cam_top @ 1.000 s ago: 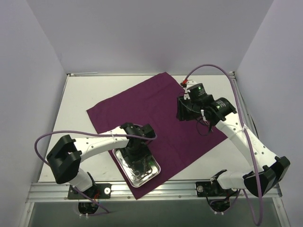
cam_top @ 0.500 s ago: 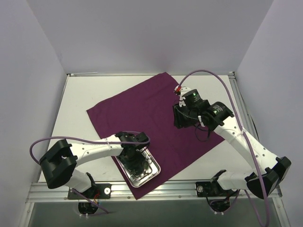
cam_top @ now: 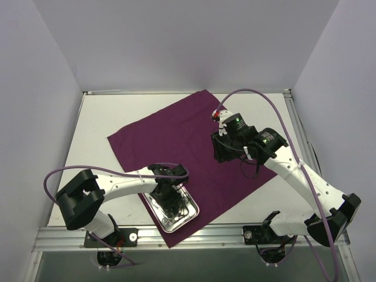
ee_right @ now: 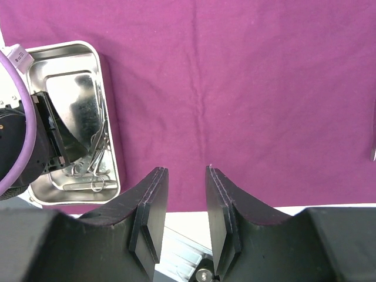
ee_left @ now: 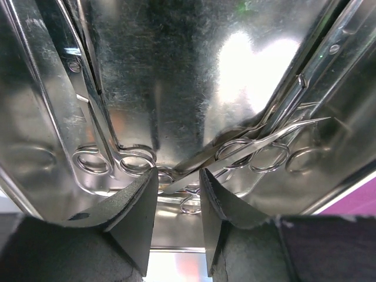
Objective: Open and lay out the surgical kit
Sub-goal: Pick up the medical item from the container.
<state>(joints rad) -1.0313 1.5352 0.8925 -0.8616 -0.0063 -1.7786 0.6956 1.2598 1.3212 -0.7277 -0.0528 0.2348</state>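
The dark purple cloth [cam_top: 182,135] [ee_right: 247,88] lies spread flat on the white table. On its near-left corner rests the steel tray [cam_top: 183,223] [ee_right: 70,88] [ee_left: 176,70], with several ring-handled instruments [ee_left: 94,158] [ee_right: 97,158] inside. My left gripper [cam_top: 171,200] [ee_left: 178,176] is down in the tray. Its jaws stand partly open, one on each side of a thin pointed instrument [ee_left: 247,147] and some ring handles, with a gap on both sides. My right gripper [cam_top: 223,151] [ee_right: 185,170] hovers open above the cloth's right half and holds nothing.
White walls close in the table on the left, back and right. The metal rail [cam_top: 194,235] with both arm bases runs along the near edge. A thin metal piece [ee_right: 373,154] shows at the right edge of the right wrist view, on the cloth.
The left gripper's jaws have narrowed around the instruments while it stayed low in the tray. The right gripper has drifted left over the cloth, with its opening unchanged.
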